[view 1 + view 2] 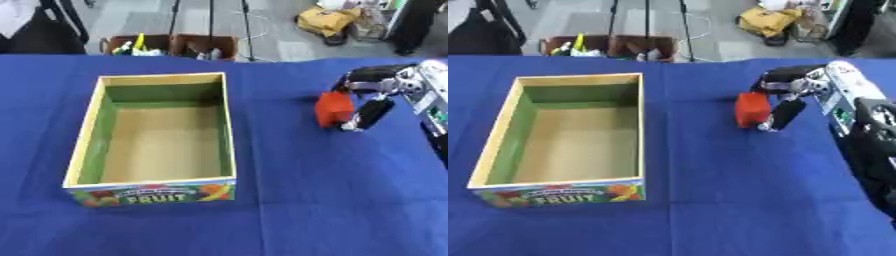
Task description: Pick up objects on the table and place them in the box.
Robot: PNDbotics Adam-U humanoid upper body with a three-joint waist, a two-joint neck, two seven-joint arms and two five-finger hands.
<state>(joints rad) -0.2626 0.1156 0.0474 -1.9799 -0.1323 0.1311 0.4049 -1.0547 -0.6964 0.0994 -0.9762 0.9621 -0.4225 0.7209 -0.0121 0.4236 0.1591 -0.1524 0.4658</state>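
Note:
An open wooden box (87, 130) with a green inner lining and a "FRUIT" label on its front stands on the blue table; its inside shows only bare bottom. To its right, my right hand (372, 95) comes in from the right edge with its fingers and thumb curled around a red block (333, 108). The block looks slightly raised off the cloth, well to the right of the box's right wall. My left hand shows in neither view.
A blue cloth (306, 200) covers the table. Beyond its far edge stand two brown crates (171, 45) with items, tripod legs (210, 25) and a yellow bag (325, 19) on the floor.

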